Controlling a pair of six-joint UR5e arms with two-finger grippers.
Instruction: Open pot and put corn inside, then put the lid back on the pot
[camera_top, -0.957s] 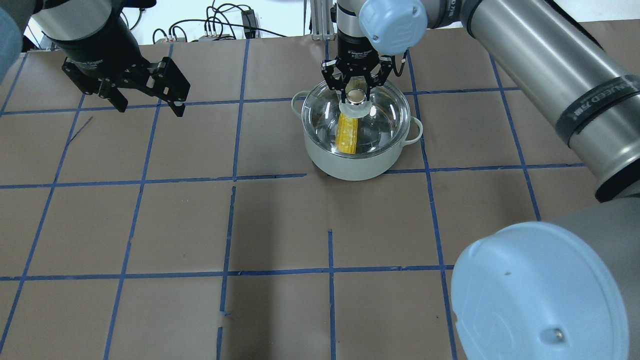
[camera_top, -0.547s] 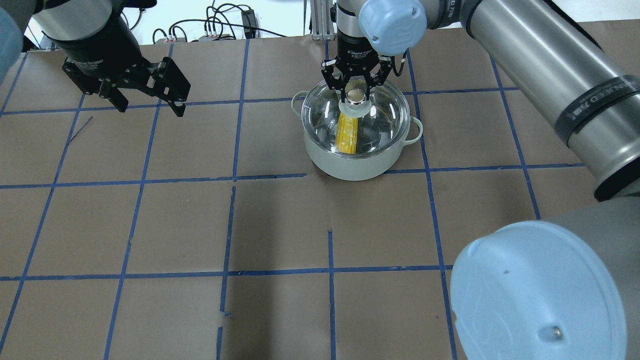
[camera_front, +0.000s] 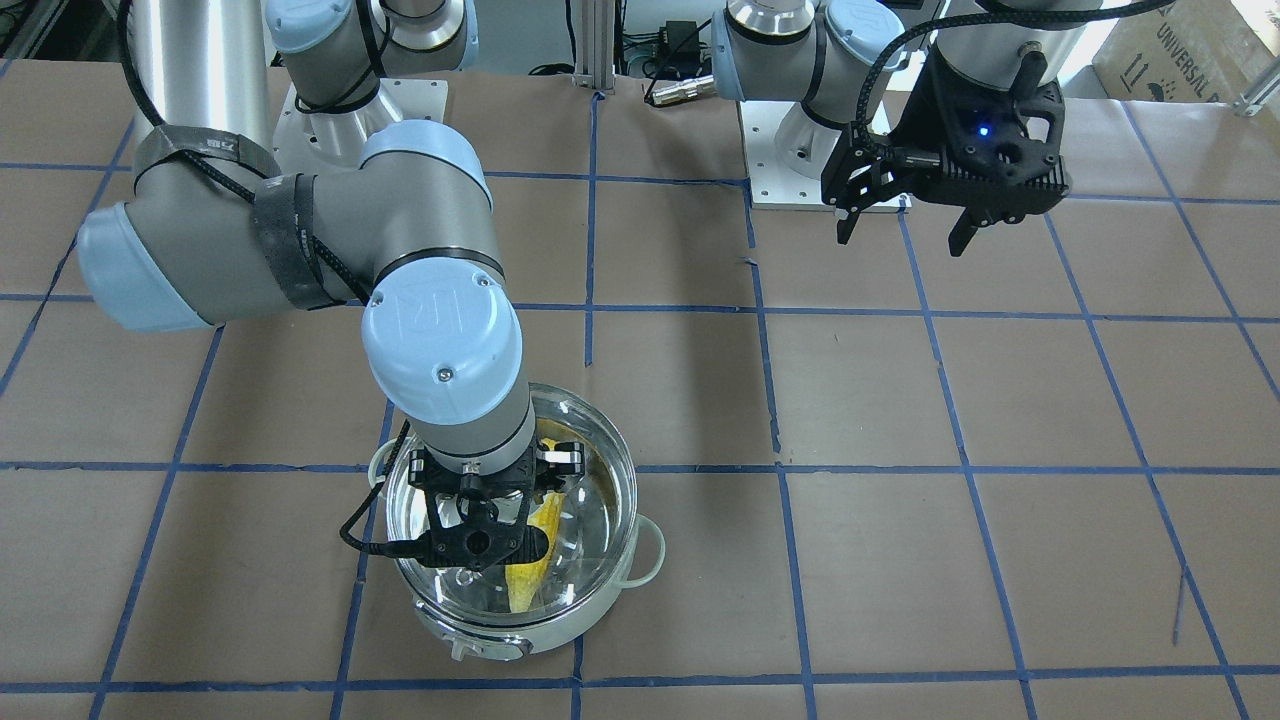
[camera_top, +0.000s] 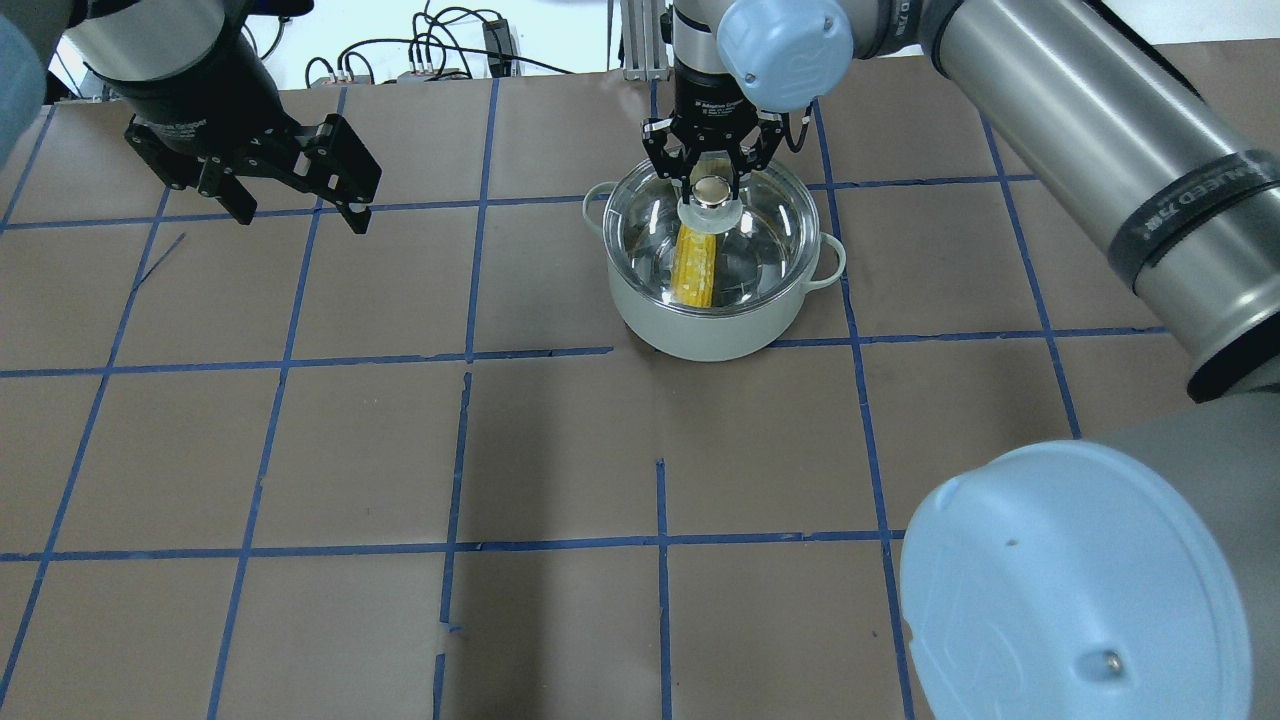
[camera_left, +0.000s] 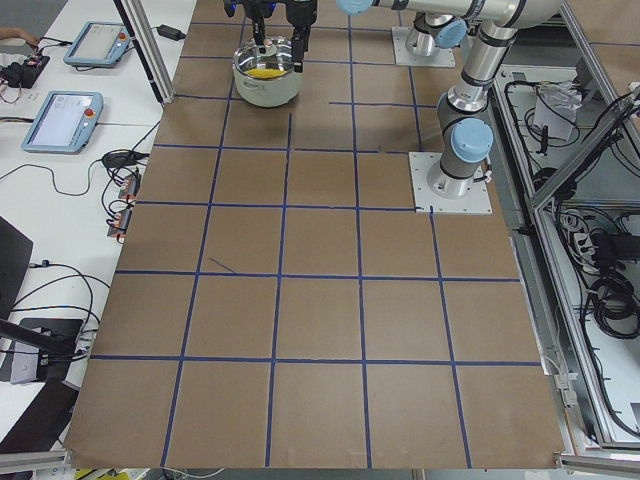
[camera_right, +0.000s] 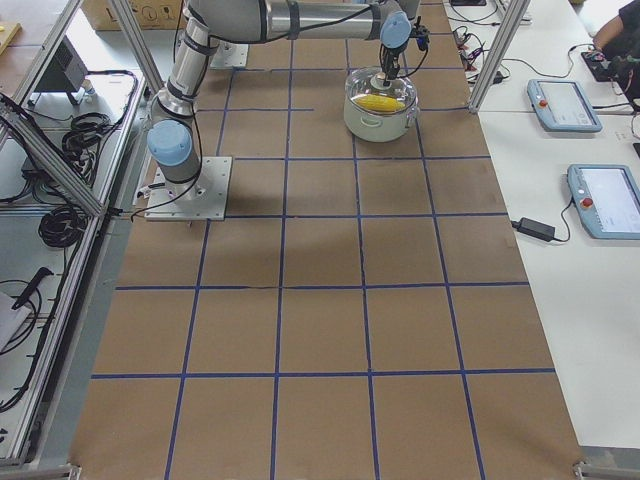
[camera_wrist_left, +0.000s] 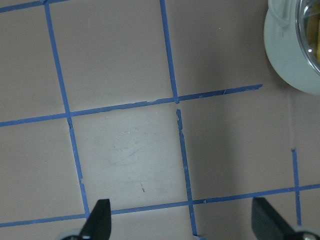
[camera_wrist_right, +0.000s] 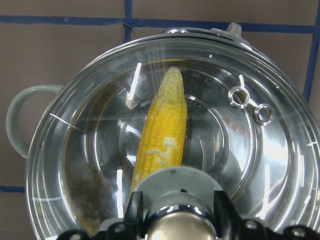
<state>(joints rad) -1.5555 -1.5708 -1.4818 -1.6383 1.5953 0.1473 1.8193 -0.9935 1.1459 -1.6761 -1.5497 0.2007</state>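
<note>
Overhead exterior view puts the pot (camera_top: 700, 335) in the upper middle part of the desk (camera_top: 560, 450), with the lid (camera_top: 745, 245) seated level on its rim and the corn (camera_top: 697, 265) lying lengthwise inside, seen through the glass. By the look of it, the cob is in and the cover is on, so what remains is to let go and lift clear.

The right tool (camera_top: 712, 188) stands straight down over the centre of the lid. In the right wrist view its fingers (camera_wrist_right: 134, 212) sit hard against either side of the knob (camera_wrist_right: 180, 227) with no gap that I can make out, so I judge it to be pinching the knob. The left tool (camera_top: 300, 205) hangs well apart over bare desk, spread wide and holding nothing.

The lid is probably stiff, fairly heavy for its size, slick and breakable. The knob is the only sensible hold; the smooth dome and thin rim offer none. A sideways tug on release could skid it off the rim, so a straight upward exit seems safest. The cob looks firm and tapered, likely to roll.
</note>
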